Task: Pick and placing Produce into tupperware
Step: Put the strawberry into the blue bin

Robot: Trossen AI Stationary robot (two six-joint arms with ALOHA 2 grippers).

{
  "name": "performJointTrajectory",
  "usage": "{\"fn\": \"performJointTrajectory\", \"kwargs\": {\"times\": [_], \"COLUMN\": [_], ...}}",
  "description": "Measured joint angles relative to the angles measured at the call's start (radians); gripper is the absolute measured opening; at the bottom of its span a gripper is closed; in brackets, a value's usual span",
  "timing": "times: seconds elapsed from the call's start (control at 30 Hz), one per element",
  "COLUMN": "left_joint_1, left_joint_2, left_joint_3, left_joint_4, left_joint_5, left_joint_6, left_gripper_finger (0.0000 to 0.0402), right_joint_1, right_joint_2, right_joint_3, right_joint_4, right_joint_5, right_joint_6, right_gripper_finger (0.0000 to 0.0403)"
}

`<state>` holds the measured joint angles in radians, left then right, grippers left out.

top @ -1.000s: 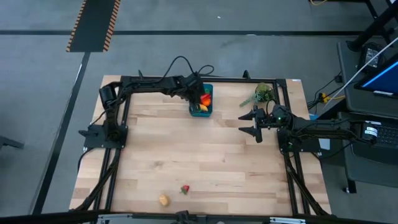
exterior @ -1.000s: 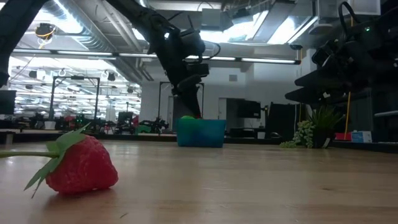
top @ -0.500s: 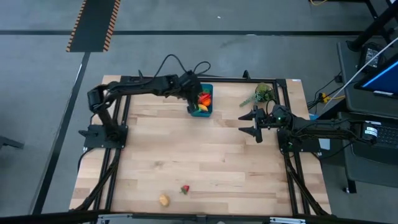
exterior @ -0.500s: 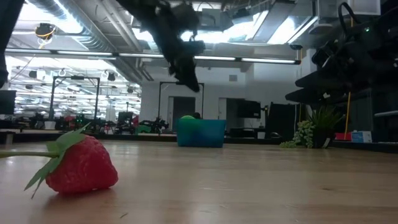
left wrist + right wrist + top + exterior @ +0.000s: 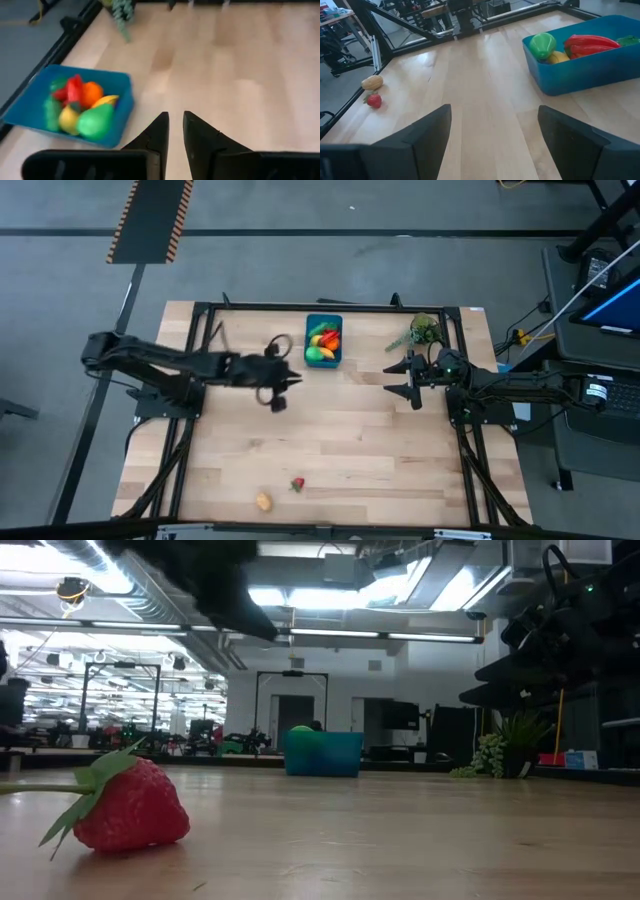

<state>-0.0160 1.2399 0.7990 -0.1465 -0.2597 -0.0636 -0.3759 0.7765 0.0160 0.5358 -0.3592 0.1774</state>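
You have the tupperware (image 5: 323, 341) holding produce (image 5: 80, 107), the left gripper (image 5: 281, 388) nearly pressed together and seemingly empty, the right gripper (image 5: 409, 378) spread wide.

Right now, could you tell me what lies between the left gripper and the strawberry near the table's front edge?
Only bare wood: in the high view, nothing sits between the left gripper and the strawberry.

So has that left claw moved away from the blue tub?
Yes. The left claw was over the tub a second ago; it is now off it, over bare table toward the left side.
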Motion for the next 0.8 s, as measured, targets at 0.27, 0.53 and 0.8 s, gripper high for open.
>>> {"fn": "performJointTrajectory", "kwargs": {"times": [0.27,0.53,0.8], "left_joint_1": [-0.260,-0.465,-0.523], "left_joint_2": [-0.188,-0.201,-0.201], "left_joint_3": [-0.244,-0.397,-0.417], "left_joint_4": [0.234,0.405,0.403], "left_joint_5": [-0.188,-0.266,-0.248], "left_joint_6": [-0.093,-0.148,-0.170], "left_gripper_finger": [0.0035,0.0022,0.0008], "right_joint_1": [0.000,0.000,0.000], "right_joint_2": [0.000,0.000,0.000], "right_joint_3": [0.000,0.000,0.000], "right_joint_4": [0.016,0.015,0.016], "right_joint_5": [0.000,0.000,0.000], "right_joint_6": [0.003,0.030,0.055], "right_gripper_finger": [0.0299,0.0299,0.0299]}}
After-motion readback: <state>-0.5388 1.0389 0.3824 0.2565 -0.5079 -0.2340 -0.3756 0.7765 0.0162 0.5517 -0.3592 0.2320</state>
